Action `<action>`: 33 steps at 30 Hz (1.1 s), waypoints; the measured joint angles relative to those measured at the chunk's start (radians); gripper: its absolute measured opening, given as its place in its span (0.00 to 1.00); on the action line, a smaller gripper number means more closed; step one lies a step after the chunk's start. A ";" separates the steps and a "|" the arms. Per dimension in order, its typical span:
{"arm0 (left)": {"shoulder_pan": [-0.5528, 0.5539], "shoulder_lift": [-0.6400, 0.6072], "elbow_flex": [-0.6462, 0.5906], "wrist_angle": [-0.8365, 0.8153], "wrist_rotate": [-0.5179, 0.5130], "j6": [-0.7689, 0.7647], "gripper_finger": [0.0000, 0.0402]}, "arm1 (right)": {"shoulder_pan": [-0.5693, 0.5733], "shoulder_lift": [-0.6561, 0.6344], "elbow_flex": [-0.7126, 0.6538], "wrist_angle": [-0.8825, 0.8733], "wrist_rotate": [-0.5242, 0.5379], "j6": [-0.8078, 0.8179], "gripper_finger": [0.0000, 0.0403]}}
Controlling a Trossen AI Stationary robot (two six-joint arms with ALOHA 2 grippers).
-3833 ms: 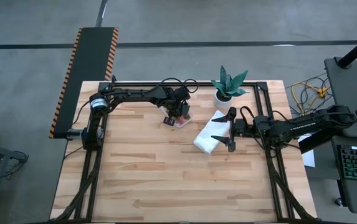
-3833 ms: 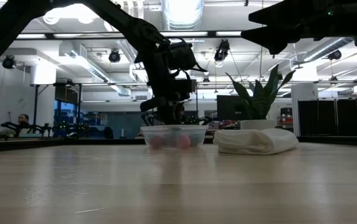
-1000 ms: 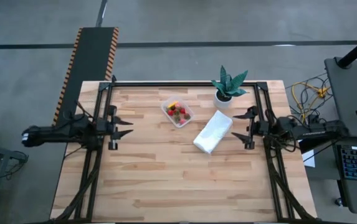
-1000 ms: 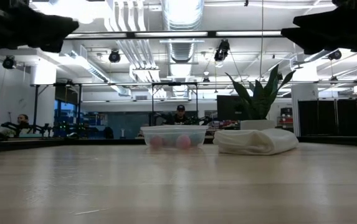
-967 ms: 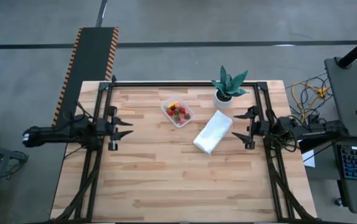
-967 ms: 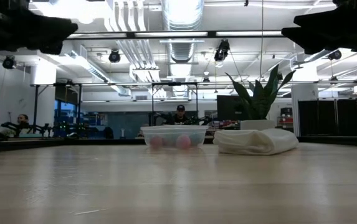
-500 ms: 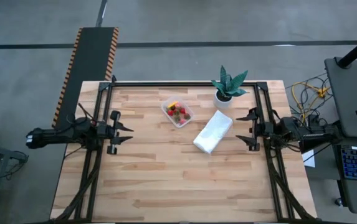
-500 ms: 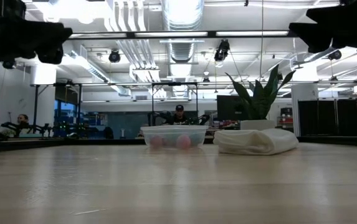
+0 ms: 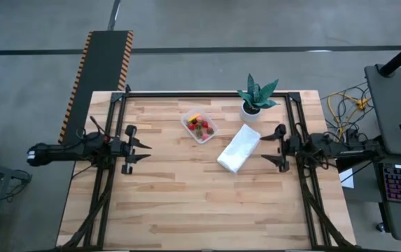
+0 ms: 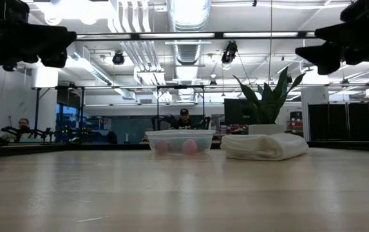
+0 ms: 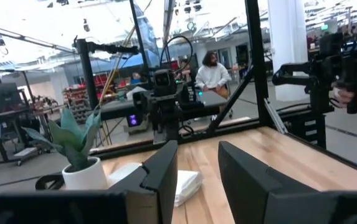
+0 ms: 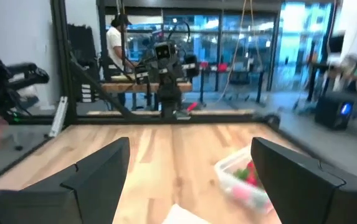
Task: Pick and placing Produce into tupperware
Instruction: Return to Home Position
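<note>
Sitting far-centre on the table (image 9: 186, 203): tupperware (image 9: 200, 127), upright, open top. Produce (image 9: 199, 125) all inside it, mostly red pcs, one yellow-orange pc at its far-left corner. Low view shows pinkish pcs low against the tub's near wall. No loose pc visible on the boards from above, so the filling part looks done (judgement).

White cloth (image 9: 239, 148) lies right of and nearer than the tub, close but apart. Potted plant (image 9: 256, 94) stands far-right of the tub, just beyond the cloth's far end.

L gripper (image 9: 144, 150) at the left table edge, well apart from the tub, pointing inward; fingers released, gap clear in its wrist view, nothing held. R gripper (image 9: 266, 148) at the right edge, just beside the cloth's right end, not touching as far as I can tell; fingers spread wide, empty.

Person seated in the room behind the tub, off the table; no hand in the work area.

Step in hand: homing both arms. To do it well:
- keep both claws released, nothing to carry
- keep wrists high (low view has both well above the surface)
- pull each arm straight back on its own side, no sweep across centre
- R arm: watch the cloth and plant leaves; a snag could drag the cloth into the tub.
</note>
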 joint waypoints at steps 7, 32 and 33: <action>0.000 0.020 -0.001 0.003 -0.003 0.000 0.25 | 0.000 -0.001 0.000 -0.013 0.003 0.186 0.81; 0.000 0.055 -0.001 0.003 -0.003 0.001 0.26 | 0.000 -0.003 0.000 -0.013 0.003 0.200 0.81; 0.000 0.056 -0.001 0.003 -0.003 0.001 0.26 | 0.000 -0.003 0.000 -0.013 0.003 0.200 0.81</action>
